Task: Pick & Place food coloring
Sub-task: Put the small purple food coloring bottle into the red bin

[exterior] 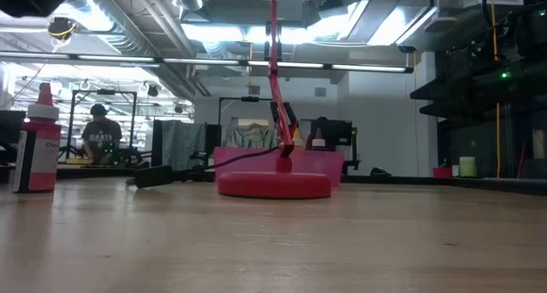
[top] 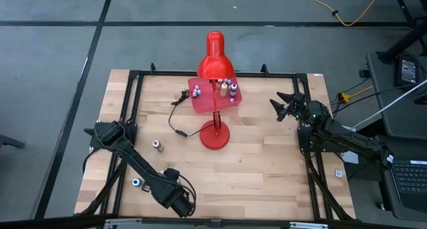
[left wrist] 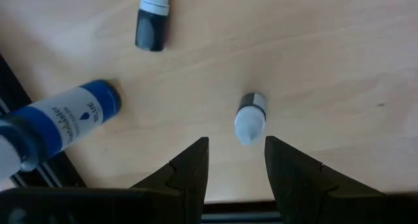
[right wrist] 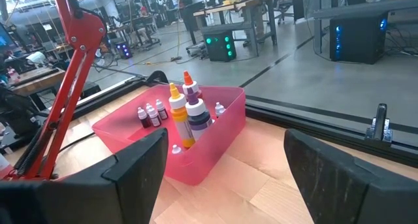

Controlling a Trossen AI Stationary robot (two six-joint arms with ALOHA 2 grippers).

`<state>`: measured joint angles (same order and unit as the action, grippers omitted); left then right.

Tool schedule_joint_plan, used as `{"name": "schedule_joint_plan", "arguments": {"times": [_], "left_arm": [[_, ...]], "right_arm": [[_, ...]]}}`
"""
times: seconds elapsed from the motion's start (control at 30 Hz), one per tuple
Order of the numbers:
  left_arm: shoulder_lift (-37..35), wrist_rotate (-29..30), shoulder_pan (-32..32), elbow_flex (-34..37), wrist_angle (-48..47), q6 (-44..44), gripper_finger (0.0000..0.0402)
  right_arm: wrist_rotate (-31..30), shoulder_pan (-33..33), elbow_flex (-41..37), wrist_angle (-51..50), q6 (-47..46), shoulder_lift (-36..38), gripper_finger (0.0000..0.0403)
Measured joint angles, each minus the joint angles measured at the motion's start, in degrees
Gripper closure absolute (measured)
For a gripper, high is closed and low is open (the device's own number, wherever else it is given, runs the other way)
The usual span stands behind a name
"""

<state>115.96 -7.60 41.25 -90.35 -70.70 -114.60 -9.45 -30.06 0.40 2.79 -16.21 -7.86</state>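
Food coloring bottles lie loose on the wooden table at its near left. In the left wrist view a tiny dark bottle with a pale cap (left wrist: pixel 251 116) stands upright just below my left gripper (left wrist: pixel 236 145), which points down, open, and touches nothing. A blue bottle (left wrist: pixel 65 123) and a dark one (left wrist: pixel 152 21) lie close by. In the high view the left gripper (top: pixel 177 202) hides the tiny bottle. The pink tray (top: pixel 203 103) at the far middle holds several bottles (right wrist: pixel 186 113). My right gripper (top: pixel 287 105) waits open at the right.
A red desk lamp stands on its round base (top: pixel 215 134) at mid-table, its head (top: pixel 215 59) above the tray and its black cord (top: pixel 177 119) trailing left. A bottle (top: pixel 157 145) stands upright left of the base. A black frame (top: pixel 127 122) rims the table.
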Motion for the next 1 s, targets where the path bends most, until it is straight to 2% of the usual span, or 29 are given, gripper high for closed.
{"name": "schedule_joint_plan", "arguments": {"times": [0.67,1.0], "left_arm": [[3.7,0.8,-0.2,0.0,2.1,3.7,0.0262],[3.7,1.1,-0.6,0.0,2.9,4.4,0.0336]], "right_arm": [[0.0,0.0,0.0,0.0,0.0,0.0,0.0097],[0.0,0.0,0.0,0.0,0.0,0.0,0.0097]]}}
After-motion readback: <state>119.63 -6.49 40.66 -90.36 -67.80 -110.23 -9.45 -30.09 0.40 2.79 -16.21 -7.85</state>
